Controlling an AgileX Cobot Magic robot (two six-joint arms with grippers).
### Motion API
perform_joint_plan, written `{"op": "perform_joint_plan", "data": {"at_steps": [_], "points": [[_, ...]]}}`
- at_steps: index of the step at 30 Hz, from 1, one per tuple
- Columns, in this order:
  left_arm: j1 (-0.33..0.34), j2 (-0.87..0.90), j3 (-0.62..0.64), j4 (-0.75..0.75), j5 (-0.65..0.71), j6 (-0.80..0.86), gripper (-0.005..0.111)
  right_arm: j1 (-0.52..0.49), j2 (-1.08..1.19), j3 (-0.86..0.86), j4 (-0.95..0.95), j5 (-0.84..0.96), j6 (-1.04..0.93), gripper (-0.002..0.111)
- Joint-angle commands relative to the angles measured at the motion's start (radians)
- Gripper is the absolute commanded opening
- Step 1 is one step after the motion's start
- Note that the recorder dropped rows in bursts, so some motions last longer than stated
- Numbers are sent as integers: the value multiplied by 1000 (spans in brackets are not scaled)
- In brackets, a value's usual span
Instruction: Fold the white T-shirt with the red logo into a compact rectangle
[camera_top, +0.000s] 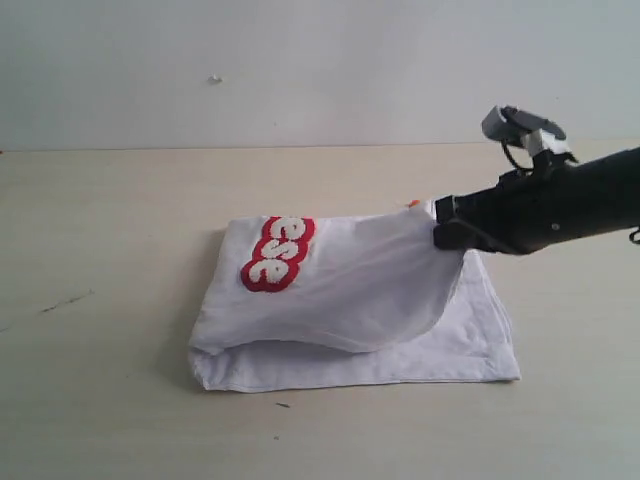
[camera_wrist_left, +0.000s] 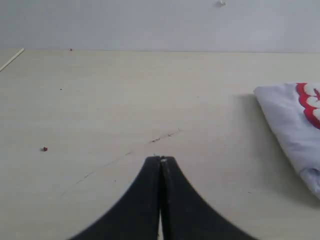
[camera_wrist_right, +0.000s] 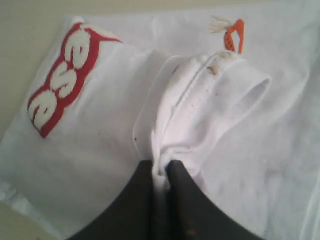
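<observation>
Red logo (camera_top: 279, 254) mostly hidden in the fold, only "ese" showing, white T-shirt (camera_wrist_left: 294, 136) cut off at left wrist view's edge

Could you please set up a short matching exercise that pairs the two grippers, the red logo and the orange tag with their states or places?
1 left gripper
2 right gripper
3 red logo
4 orange tag

A shut on the white T-shirt
B shut, empty, over bare table
C beside the neckband
D top layer, reading "ese"

Pairs: 1-B; 2-A; 3-D; 4-C
</observation>
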Motion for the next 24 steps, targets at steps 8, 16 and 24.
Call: {"op": "perform_joint_plan", "data": {"at_steps": [8, 16, 24], "points": [[-6, -4, 2, 0, -12, 4, 0, 1, -202, -98, -854, -349, 605, 0], [-6, -4, 2, 0, -12, 4, 0, -16, -130, -258, -1854, -241, 1353, 0], [-6, -4, 2, 0, -12, 4, 0, -24, 10, -325, -2296, 63, 1748, 0]]}}
